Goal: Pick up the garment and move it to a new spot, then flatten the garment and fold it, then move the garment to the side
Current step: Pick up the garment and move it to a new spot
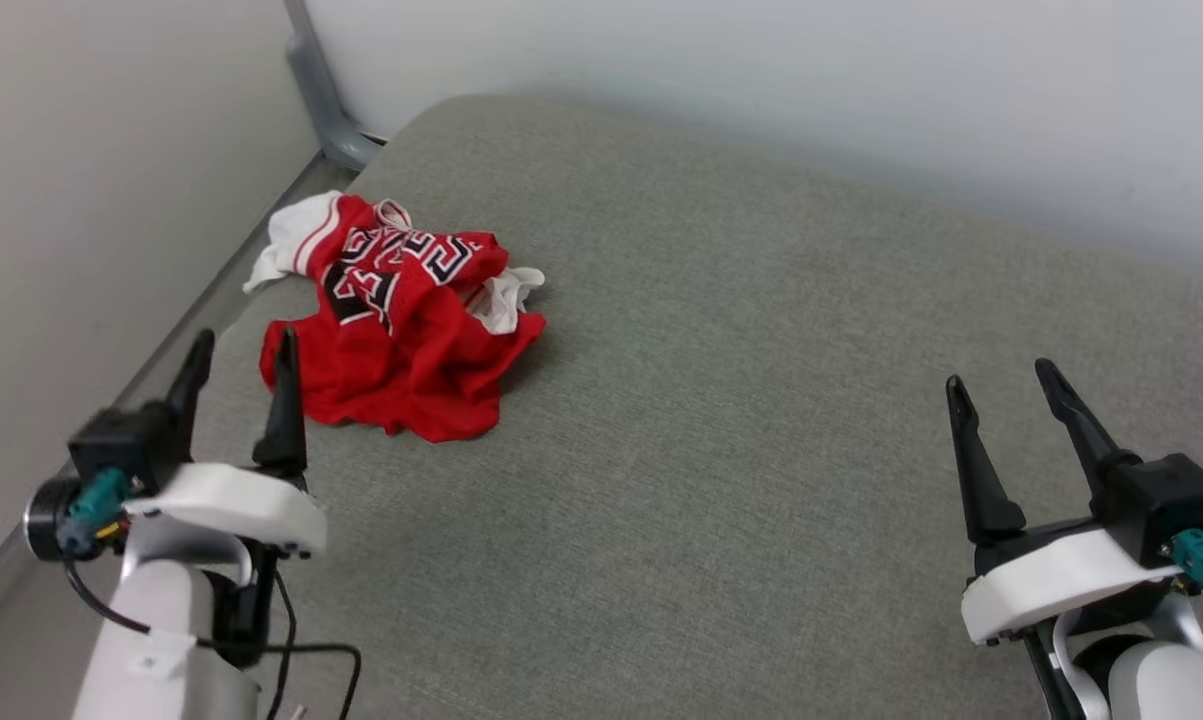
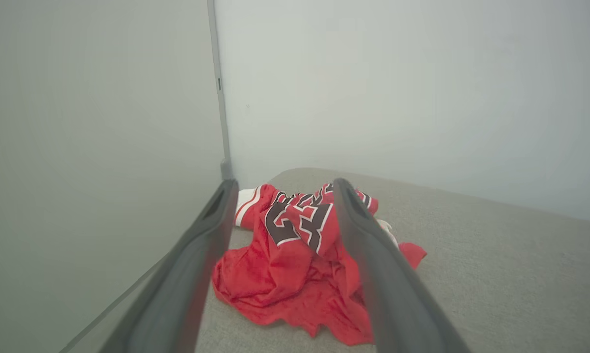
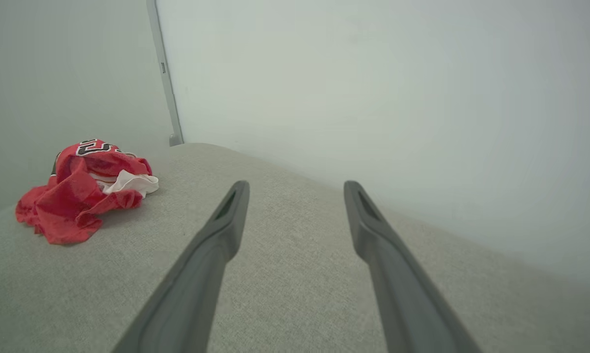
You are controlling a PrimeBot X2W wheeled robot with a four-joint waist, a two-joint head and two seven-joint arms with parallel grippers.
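at lower left, left claw (image 1: 245, 335): released, empty, just beside the heap's near edge
right claw (image 1: 998, 372): released, empty, well apart from it
garment: red jersey shirt with white sleeves (image 1: 401, 340), crumpled, black lettering twisted, near the far left corner of the grey fabric surface (image 1: 711, 450)
progress: nothing done; pick-up, flattening, folding and moving aside all left

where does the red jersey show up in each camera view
Head view: jersey at upper left, on the grey cushion.
Left wrist view: jersey at bottom centre.
Right wrist view: jersey at far left, mid-height.
Shared landmark: the grey corner post standing behind it.
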